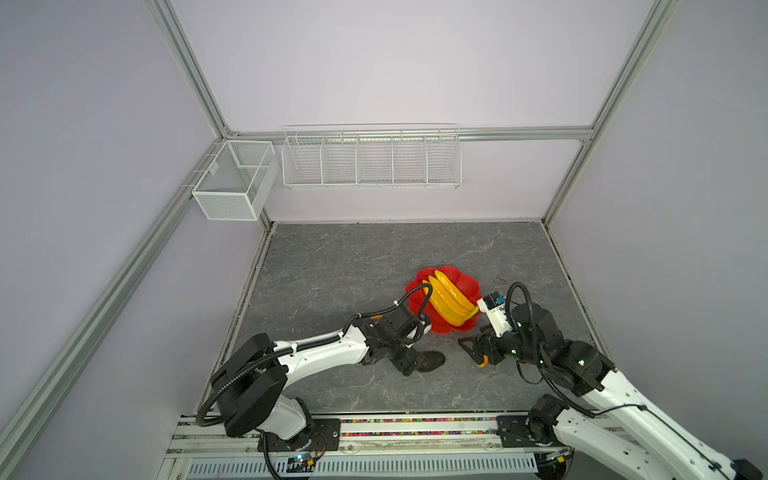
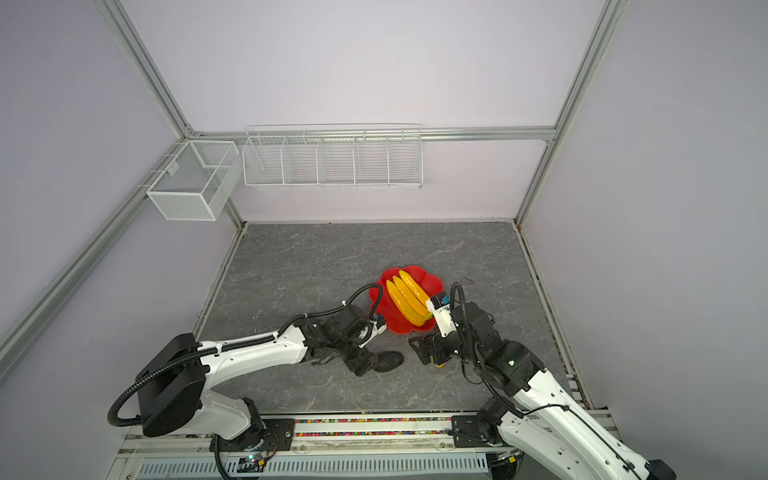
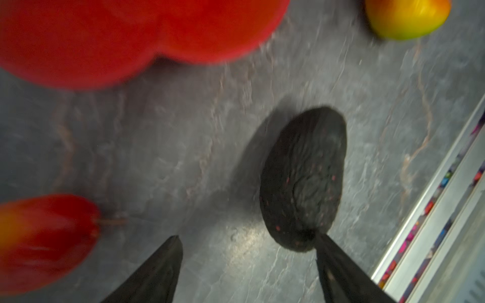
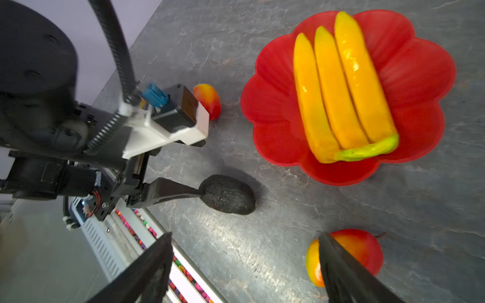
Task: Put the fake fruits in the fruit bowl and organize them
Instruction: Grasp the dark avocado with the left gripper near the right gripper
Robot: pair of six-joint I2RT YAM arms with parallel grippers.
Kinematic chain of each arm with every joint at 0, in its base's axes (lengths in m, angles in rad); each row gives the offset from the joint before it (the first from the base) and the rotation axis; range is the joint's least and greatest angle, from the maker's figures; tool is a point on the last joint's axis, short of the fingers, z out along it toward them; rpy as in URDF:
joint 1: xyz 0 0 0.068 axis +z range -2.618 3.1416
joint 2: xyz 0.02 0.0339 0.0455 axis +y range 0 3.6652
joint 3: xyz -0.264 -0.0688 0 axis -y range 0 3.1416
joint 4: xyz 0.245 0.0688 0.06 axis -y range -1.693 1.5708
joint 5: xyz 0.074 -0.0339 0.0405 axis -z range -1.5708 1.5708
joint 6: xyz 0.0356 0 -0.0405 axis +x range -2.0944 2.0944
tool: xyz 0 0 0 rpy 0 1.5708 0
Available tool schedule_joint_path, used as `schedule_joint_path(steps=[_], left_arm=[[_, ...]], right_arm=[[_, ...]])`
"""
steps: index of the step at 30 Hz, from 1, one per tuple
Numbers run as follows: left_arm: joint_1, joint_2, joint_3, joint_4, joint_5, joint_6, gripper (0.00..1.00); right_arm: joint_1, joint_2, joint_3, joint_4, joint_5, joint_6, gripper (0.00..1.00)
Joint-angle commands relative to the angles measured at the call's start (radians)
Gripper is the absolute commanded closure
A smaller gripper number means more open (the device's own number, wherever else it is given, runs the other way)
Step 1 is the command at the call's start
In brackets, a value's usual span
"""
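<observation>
Two black-fingered grippers work low over a grey marbled table, closest to view. The left gripper has its fingers spread wide, with only bare table between them. The dark, bumpy avocado lies flat just beyond one fingertip, its end touching that tip, outside the gap. The right gripper is spread wide too. One of its fingers crosses in front of a red-and-yellow mango, and whether it touches the fruit cannot be told.

Counted: one red bowl with a petal-shaped rim, and one banana bunch lying inside it, three bananas showing. There is one avocado, and two mangoes are in view. The second mango lies beside the bowl, beyond the left arm's wrist camera. Avocado and both mangoes rest on the table, outside the bowl. A long wire basket and a boxy wire basket hang at the back.

The bananas cover the bowl's middle. In both top views the arms hide nearly all of each mango. The left wrist view is blurred, and its edges cut off the bowl and both mangoes.
</observation>
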Motion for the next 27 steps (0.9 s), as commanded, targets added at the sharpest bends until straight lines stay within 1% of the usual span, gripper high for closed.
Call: schedule_joint_path(steps=[1,4,11,16,20,22,25,27], left_arm=[[-0.011,-0.049,-0.045,0.225,0.06,-0.02,0.2],[-0.013,-0.045,-0.073,0.299,0.065,-0.024,0.2],[-0.014,-0.007,-0.067,0.335,0.105,-0.01,0.2],[-0.02,0.066,-0.046,0.386,0.106,-0.056,0.19],[-0.058,0.128,-0.025,0.416,0.033,-0.116,0.19],[-0.078,0.155,-0.005,0.398,-0.018,-0.131,0.22],[-0.093,0.177,-0.002,0.397,-0.051,-0.154,0.3],[-0.096,0.178,-0.013,0.414,-0.071,-0.169,0.39]], right_arm=[[0.022,-0.001,-0.019,-0.012,-0.043,0.017,0.12],[0.022,-0.009,-0.042,0.003,-0.043,0.032,0.12],[0.023,-0.011,-0.043,0.023,-0.032,0.043,0.12],[0.023,0.004,-0.035,0.026,-0.018,0.043,0.12],[0.023,-0.001,-0.041,0.024,-0.006,0.041,0.12],[0.022,-0.001,-0.04,0.018,0.004,0.041,0.12],[0.022,-0.003,-0.031,0.009,0.01,0.04,0.12],[0.022,-0.003,-0.029,0.003,0.016,0.038,0.12]])
